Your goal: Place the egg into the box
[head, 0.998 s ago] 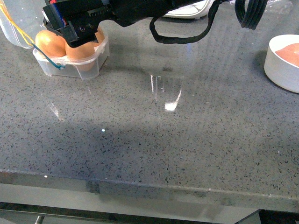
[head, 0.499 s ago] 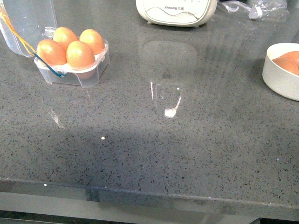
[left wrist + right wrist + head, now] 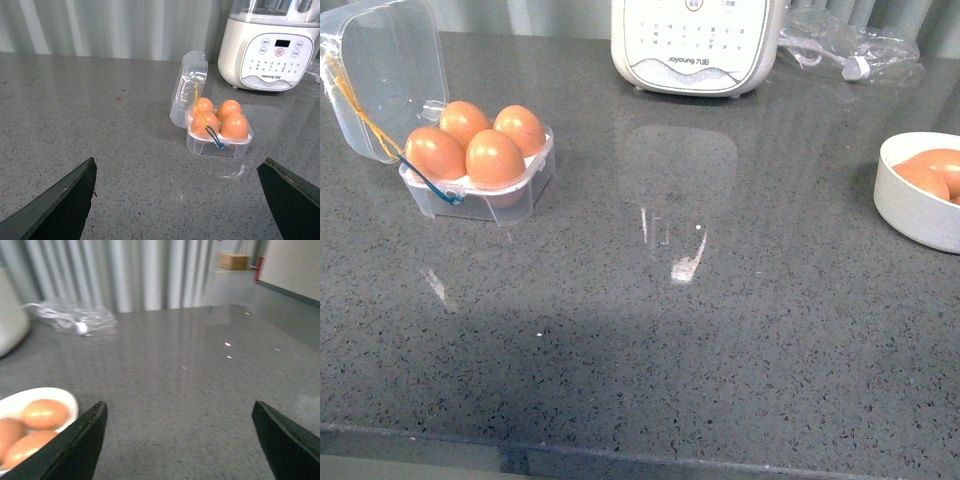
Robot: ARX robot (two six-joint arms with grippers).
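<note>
Gone from the front view is the black arm that covered the egg case a second ago; neither arm shows there now, and the whole case is in plain sight. The box (image 3: 470, 197) – a small clear plastic four-cell case – sits at the far left of the grey speckled counter (image 3: 720, 330). Every cell holds a brown egg (image 3: 494, 158), four in all, alike enough that I cannot tell which went in last. Its clear lid (image 3: 385, 70) stands open, tilted back away from the cells. A yellow elastic band (image 3: 360, 110) runs across the lid, and a blue band (image 3: 445, 190) hangs at the case's front edge.

In its wrist view the left gripper (image 3: 177, 200) has its jaws spread wide with nothing between them, well apart from the box. The right gripper (image 3: 180, 440) is likewise spread and empty above bare counter, beside a round white bowl (image 3: 910, 215) at the far right that holds more brown eggs (image 3: 923, 180).

At the back stand a white Joyoung appliance (image 3: 695, 45) and, beside it, a crumpled clear plastic bag (image 3: 840, 45).
</note>
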